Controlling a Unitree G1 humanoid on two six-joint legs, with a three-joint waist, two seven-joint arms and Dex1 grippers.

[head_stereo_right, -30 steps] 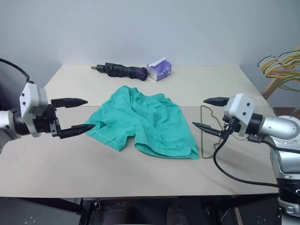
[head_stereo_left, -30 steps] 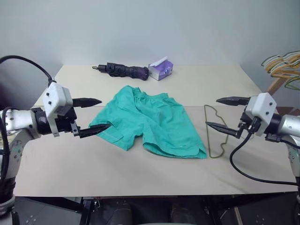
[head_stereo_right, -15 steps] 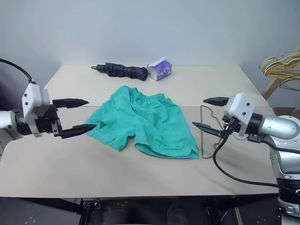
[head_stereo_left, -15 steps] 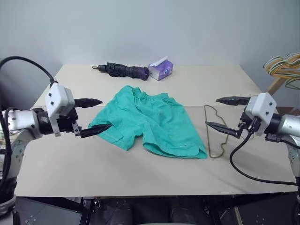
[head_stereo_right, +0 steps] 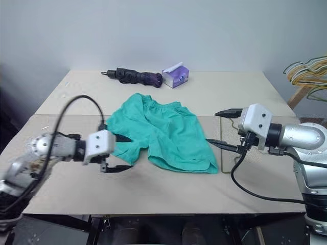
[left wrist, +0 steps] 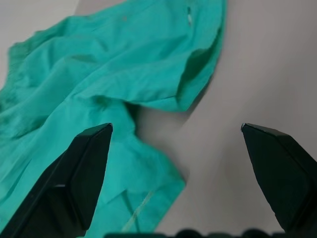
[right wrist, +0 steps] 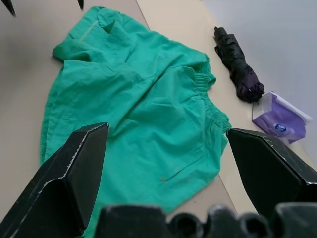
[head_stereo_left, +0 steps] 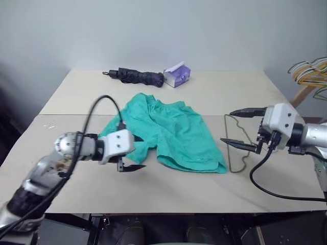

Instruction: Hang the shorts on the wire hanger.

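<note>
The shorts [head_stereo_left: 163,133] lay flat near the middle of the table [head_stereo_left: 214,92], one pair only, waistband toward twelve o'clock and the two leg hems toward six, so their long axis ran slightly aslant from eleven to five. The wire hanger [head_stereo_left: 236,144], also a single one, lay flat on the table just beside the shorts at their three o'clock side, its long side running roughly twelve to six.

The left gripper [head_stereo_left: 131,152] sat at about eight o'clock from the shorts' centre, right at the near-left leg hem, with its fingers spread wide and nothing between them; in the left wrist view that hem corner lay just ahead, partly between the tips. The right gripper [head_stereo_left: 240,127] hovered at three o'clock, likewise gaping and empty, over the hanger and pointing across it toward the shorts.

By my reading the left arm was nearer the cloth and the right nearer the wire, which suits a pick-up of each by its own side.

Farther out, at twelve o'clock along the far edge, lay one folded dark umbrella [head_stereo_left: 137,77] and one purple tissue pack [head_stereo_left: 177,75]. Off the table, at two o'clock, hung a bunch of coloured hangers [head_stereo_left: 309,71].
</note>
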